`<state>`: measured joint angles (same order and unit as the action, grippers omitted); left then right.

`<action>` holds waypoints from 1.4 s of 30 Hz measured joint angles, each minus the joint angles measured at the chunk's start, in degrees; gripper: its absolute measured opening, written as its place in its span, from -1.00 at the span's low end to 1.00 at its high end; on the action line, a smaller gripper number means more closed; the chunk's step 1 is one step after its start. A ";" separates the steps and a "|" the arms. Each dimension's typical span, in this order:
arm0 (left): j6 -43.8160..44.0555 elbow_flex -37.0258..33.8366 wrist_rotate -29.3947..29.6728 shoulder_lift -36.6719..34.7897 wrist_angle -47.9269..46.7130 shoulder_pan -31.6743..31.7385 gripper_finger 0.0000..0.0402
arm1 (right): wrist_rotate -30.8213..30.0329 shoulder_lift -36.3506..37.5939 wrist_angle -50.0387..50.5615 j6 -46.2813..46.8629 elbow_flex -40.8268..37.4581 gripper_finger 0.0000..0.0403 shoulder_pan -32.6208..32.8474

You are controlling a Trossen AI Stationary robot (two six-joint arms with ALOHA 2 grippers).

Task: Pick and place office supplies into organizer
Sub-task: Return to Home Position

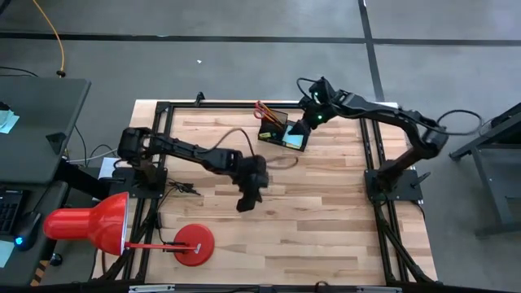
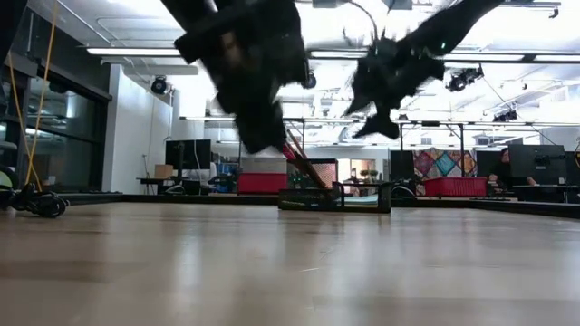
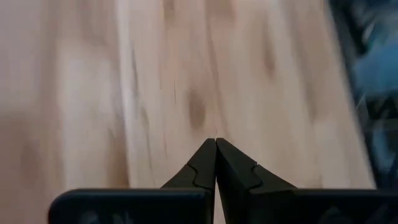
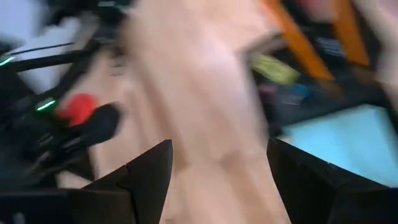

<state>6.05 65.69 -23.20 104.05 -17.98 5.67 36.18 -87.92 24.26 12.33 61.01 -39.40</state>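
Note:
The black organizer (image 1: 282,133) stands at the table's far middle, and shows in the low view (image 2: 337,196) too. Red-handled scissors (image 1: 262,109) and orange pencils (image 1: 275,120) stick up slanting from its taller compartment. A blue sticky-note pad (image 1: 295,140) lies in its lower tray, also seen in the right wrist view (image 4: 339,138) beside a small yellow block (image 4: 273,68). My right gripper (image 4: 219,171) is open and empty, just above the organizer's right side (image 1: 303,124). My left gripper (image 3: 215,148) is shut and empty, above bare wood at the table's middle (image 1: 246,201).
A big red desk lamp (image 1: 88,225) leans over the near left corner, its round base (image 1: 194,244) on the table. A black metal frame (image 1: 163,110) runs round the table. A cable (image 1: 236,134) loops over the left arm. Bare wood lies between the organizer and the near edge.

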 joint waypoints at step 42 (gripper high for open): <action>-4.14 -33.89 22.44 -55.31 24.05 9.30 -1.00 | -45.43 49.58 -72.42 20.15 -53.83 0.25 44.59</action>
<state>1.90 31.80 -0.76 48.73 6.07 14.97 -9.25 -38.34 -48.16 32.48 7.19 5.19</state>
